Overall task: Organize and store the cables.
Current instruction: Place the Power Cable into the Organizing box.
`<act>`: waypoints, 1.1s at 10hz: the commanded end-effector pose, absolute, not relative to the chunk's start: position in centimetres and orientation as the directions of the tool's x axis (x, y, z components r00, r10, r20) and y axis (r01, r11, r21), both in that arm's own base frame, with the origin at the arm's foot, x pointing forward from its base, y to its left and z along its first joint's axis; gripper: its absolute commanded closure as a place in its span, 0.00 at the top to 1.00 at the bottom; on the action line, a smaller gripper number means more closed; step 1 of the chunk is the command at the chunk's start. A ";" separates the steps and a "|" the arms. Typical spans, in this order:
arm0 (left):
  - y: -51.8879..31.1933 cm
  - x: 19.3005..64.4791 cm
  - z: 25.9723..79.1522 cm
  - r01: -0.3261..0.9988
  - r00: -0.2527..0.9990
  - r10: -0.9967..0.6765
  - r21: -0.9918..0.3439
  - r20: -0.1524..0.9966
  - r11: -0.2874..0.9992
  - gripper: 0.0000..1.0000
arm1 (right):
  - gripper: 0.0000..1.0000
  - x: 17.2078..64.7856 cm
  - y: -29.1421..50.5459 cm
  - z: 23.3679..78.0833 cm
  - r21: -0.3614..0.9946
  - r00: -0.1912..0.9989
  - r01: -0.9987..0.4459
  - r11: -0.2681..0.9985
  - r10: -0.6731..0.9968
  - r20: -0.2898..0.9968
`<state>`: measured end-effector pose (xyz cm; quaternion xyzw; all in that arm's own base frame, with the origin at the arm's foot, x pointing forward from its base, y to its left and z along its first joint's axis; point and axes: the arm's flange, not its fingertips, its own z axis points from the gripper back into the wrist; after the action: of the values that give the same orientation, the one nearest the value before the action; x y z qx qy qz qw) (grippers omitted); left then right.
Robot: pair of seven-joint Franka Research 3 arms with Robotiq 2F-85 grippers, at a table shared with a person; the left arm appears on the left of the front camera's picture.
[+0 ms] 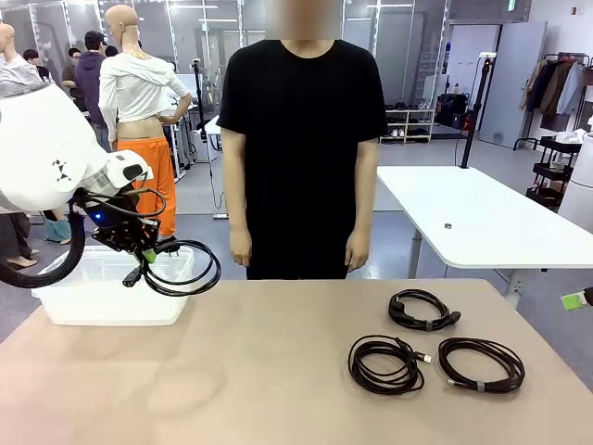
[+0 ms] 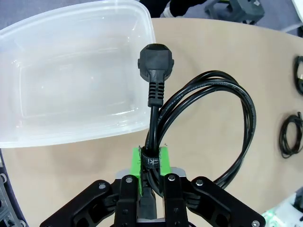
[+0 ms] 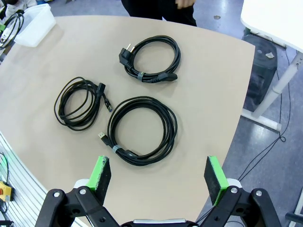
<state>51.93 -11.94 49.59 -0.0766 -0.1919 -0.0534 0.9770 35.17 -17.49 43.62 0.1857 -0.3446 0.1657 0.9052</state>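
Observation:
My left gripper (image 1: 144, 252) (image 2: 150, 163) is shut on the strapped part of a coiled black cable (image 1: 185, 269) (image 2: 227, 94). It holds the coil in the air at the right corner of the clear plastic bin (image 1: 111, 297) (image 2: 71, 71). The cable's chunky plug (image 2: 156, 61) hangs over the bin's rim, and its loops hang beside the bin, over the table. Three more coiled cables lie on the table's right half: one with a plug (image 1: 424, 311) (image 3: 150, 59) and two thinner ones (image 1: 386, 363) (image 3: 78, 101), (image 1: 481, 363) (image 3: 142, 130). My right gripper (image 3: 158, 177) hovers open above them, holding nothing.
A person stands at the far side of the table with both hands down. The bin (image 3: 35, 19) sits at the table's far left corner and looks empty inside. A white table (image 1: 482, 222) stands behind on the right. A green pad (image 1: 574, 300) shows at the right edge.

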 end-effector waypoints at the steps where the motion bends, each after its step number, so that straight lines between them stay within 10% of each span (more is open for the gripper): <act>1: -12.0 52.5 50.2 0.114 0.924 -0.062 -0.115 0.378 0.987 0.07 | 1.00 35.2 -17.6 43.6 0.220 0.696 -0.441 0.870 0.178 0.696; 11: 3.7 62.2 47.2 0.227 0.888 -0.167 -0.094 0.428 0.969 0.17 | 1.00 35.2 -17.6 43.6 0.220 0.696 -0.441 0.870 0.178 0.696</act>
<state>60.92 3.45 47.19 -0.0701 -0.2190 -0.1045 0.9676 35.18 -17.50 43.57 0.1856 -0.3438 0.1654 0.9055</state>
